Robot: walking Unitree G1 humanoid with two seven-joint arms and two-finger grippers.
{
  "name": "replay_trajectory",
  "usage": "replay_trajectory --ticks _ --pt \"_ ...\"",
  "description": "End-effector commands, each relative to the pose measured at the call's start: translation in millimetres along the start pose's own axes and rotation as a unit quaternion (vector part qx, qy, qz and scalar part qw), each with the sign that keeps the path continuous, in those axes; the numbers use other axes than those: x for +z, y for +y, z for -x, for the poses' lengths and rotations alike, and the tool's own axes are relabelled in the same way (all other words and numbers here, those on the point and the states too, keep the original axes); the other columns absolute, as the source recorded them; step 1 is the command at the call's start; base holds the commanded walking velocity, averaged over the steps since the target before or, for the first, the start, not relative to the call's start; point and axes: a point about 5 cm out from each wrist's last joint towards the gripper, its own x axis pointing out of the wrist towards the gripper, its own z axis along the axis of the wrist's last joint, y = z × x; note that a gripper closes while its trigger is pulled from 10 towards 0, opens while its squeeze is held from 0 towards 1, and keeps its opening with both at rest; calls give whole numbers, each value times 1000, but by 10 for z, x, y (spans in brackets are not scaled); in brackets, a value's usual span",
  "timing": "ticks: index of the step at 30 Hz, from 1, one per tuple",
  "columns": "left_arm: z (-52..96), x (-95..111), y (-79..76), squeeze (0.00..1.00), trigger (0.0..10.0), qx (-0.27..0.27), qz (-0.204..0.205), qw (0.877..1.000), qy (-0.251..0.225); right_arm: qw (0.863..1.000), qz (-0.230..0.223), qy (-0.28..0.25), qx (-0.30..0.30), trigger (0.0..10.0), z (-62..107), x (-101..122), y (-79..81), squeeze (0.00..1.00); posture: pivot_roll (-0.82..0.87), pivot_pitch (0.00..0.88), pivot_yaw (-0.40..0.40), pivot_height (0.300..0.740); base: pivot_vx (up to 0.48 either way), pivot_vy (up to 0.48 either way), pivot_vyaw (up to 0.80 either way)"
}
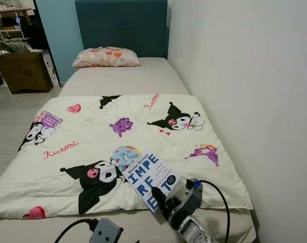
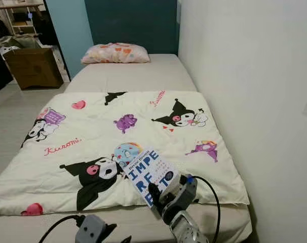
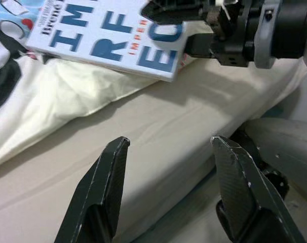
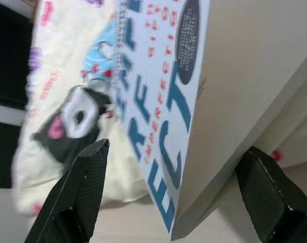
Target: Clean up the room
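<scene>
The book (image 1: 151, 178) has its lower corner covered by the right gripper (image 1: 161, 198), so the last letters of the big blue title are lost in the head views; the small red print on the cover is too fine to read. In the right wrist view the cover runs off the upper edge. The left gripper (image 3: 168, 192) is cut off by the bottom edge of the head views. The blanket (image 1: 92, 136) hides most of the bed (image 1: 123, 78). The shelf (image 1: 11, 23) is cropped at the left.
</scene>
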Motion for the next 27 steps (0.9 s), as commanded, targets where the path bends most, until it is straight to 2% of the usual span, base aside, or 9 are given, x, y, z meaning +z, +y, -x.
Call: replay_trajectory --ticks 1,9,11,14,21,22,24,26,27 --pt "50 -76 19 0 10000 5 -5 1000 17 1000 -6 2 2 10000 -41 -68 110 0 79 273 -26 548 0 0 0" --pt "38 -72 48 0 10000 14 -10 1000 17 1000 -3 -5 -5 8157 -39 -64 82 0 77 273 -25 548 0 0 0" --pt "30 -71 53 0 10000 17 -12 1000 16 1000 -2 -9 -8 3412 -39 -60 79 0 77 274 -25 548 0 0 0" --pt "25 -72 57 0 10000 19 -14 1000 16 1000 0 -9 -11 10000 -41 -60 78 0 77 273 -25 548 0 0 0" --pt "17 -74 59 0 10000 22 -14 1000 17 1000 -2 -11 -6 10000 -43 -51 81 0 76 272 -26 548 0 0 0" --pt "15 -74 59 0 10000 23 -14 999 17 1000 -7 -13 -2 4431 -42 -46 82 0 76 271 -27 548 0 0 0" --pt "10 -73 60 0 10000 24 -14 999 17 1000 -12 -15 1 0 -42 -39 82 0 75 270 -28 548 0 0 0" --pt "10 -73 60 0 10000 24 -14 999 17 1000 -12 -15 1 0 -42 -39 82 0 75 270 -28 548 0 0 0" --pt "0 -73 61 0 10000 26 -15 999 16 1000 -12 -15 1 10000 -46 -29 81 0 74 270 -28 548 0 0 0"
